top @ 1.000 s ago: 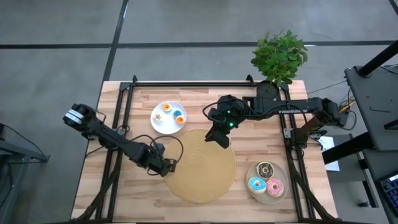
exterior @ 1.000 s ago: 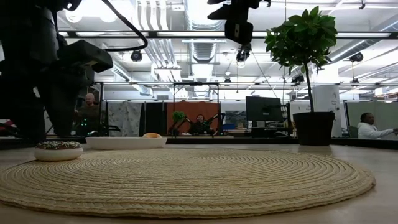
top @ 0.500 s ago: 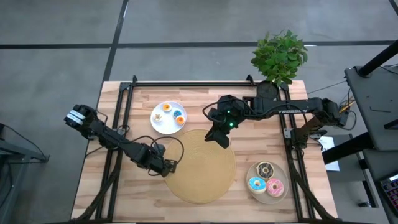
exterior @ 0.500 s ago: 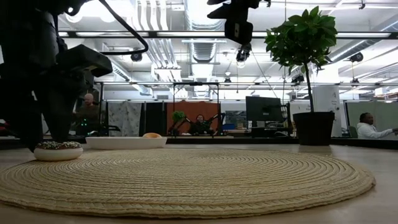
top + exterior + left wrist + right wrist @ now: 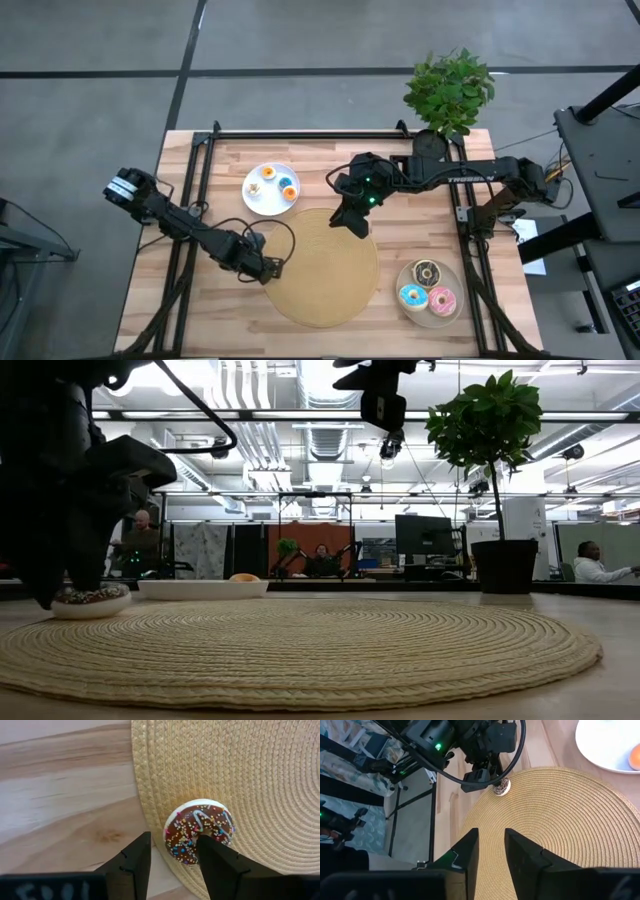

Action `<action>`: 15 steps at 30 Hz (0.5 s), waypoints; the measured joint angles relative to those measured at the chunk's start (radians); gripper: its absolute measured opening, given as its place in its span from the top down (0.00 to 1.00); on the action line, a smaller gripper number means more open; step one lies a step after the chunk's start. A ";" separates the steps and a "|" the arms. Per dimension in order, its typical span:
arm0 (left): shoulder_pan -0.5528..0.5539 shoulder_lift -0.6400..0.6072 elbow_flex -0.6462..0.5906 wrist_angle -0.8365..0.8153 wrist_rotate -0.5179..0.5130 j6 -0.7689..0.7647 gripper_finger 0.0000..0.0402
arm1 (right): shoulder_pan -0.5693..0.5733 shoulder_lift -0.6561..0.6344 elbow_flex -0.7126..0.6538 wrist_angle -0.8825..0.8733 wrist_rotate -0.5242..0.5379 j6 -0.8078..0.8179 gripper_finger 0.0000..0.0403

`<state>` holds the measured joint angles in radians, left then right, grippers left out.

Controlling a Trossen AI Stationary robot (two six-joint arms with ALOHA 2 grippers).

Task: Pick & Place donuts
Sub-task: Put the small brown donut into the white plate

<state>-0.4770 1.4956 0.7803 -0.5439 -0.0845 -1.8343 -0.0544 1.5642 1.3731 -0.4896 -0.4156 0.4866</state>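
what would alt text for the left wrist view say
A chocolate-iced donut with sprinkles sits on the edge of a round woven mat, just ahead of the left gripper, whose open jaws frame one side of it. Bare wooden table fills the rest.

light: bright, even, from ceiling strips in the low view
high view: flat light, table point(image 5: 420, 215) evenly lit, soft short shadows under both arms
low view: backlit; left arm point(image 5: 70, 480) a black silhouette, no detail; ceiling lights blown out; plant point(image 5: 487, 430) dark against glare
mat point(image 5: 300, 645): near edge soft, weave sharper mid-way
left wrist view: fingers point(image 5: 132, 865) blurred, dark; donut point(image 5: 199, 831) between them sharp, sprinkles readable; small shadow under the donut on the finger side
right wrist view: fingers point(image 5: 467, 855) out of focus; mat past them crisp; plate point(image 5: 610, 745) nearly overexposed
distortion: slight bend at low view edges
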 joint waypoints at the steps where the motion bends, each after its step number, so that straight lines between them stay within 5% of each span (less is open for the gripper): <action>1: 0.000 0.000 0.000 0.005 0.000 0.000 0.67 | 0.000 0.000 0.000 0.000 0.000 0.000 0.79; 15: 0.003 0.000 -0.001 0.028 -0.022 0.006 0.67 | 0.000 0.000 -0.001 0.001 0.031 -0.001 0.78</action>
<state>-0.4742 1.4956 0.7793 -0.5154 -0.1064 -1.8286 -0.0547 1.5642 1.3724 -0.4883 -0.3843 0.4860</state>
